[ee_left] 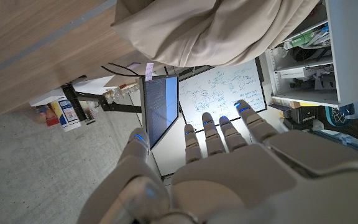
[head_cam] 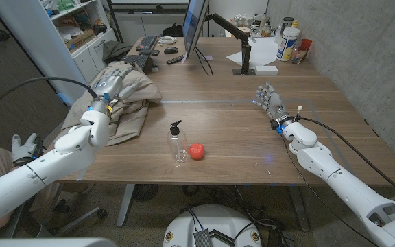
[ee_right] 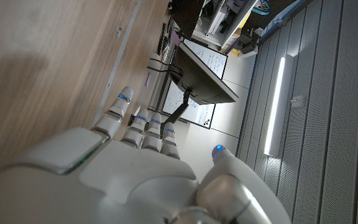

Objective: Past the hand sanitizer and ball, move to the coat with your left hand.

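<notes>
- Left hand [head_cam: 113, 84] hovering over the coat [head_cam: 125, 103] in upper left of head view, fingers spread wide & holding nothing; can't tell if it's touching the fabric.
- Left wrist view: fingers [ee_left: 229, 134] apart, beige coat [ee_left: 216, 31] bunched just beyond them.
- Coat lying crumpled on the wooden table [head_cam: 238, 123], left-centre of head frame.
- Hand sanitizer [head_cam: 177, 143] standing upright at lower centre, red ball [head_cam: 197, 151] just beside it to the right.
- Right hand [head_cam: 269, 103] sitting right of centre, well apart from bottle & ball, fingers spread, empty.
- Monitor [head_cam: 196, 27] standing at top centre.
</notes>
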